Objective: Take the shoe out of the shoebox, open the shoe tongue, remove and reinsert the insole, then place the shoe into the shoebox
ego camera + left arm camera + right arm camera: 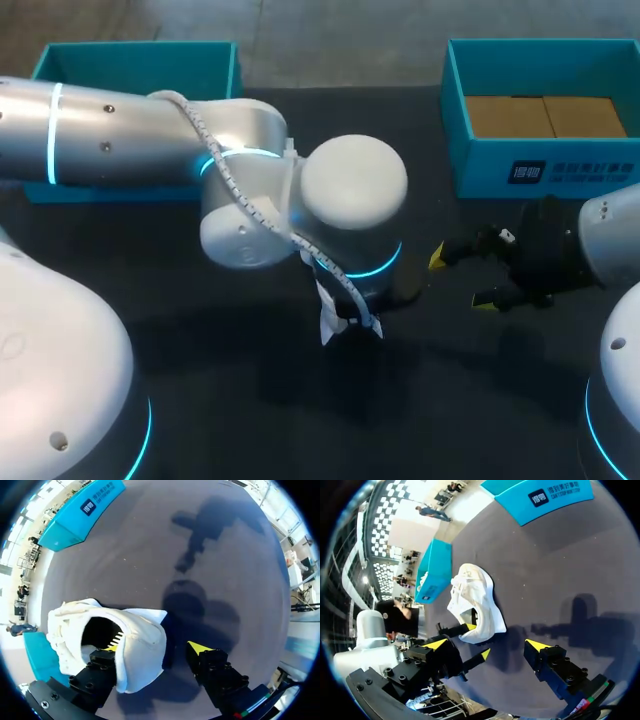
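The white shoe (142, 640) lies on the dark table, its opening facing my left gripper (156, 649). One yellow-tipped finger (111, 649) is inside the opening. The other finger (201, 649) stands outside the heel wall with a dark gap to it, so the left gripper is open astride that wall. In the right wrist view the shoe (476, 597) lies ahead of my right gripper (487, 645), which is wide open and holds nothing. In the head view my left arm (250, 190) covers the shoe, and the right gripper (465, 280) hangs open to its right.
One teal shoebox (540, 150), with a cardboard inlay, stands at the back right. A second teal box (130, 60) stands at the back left, close behind the shoe (432, 572). Bare dark tabletop (440, 400) lies between the arms.
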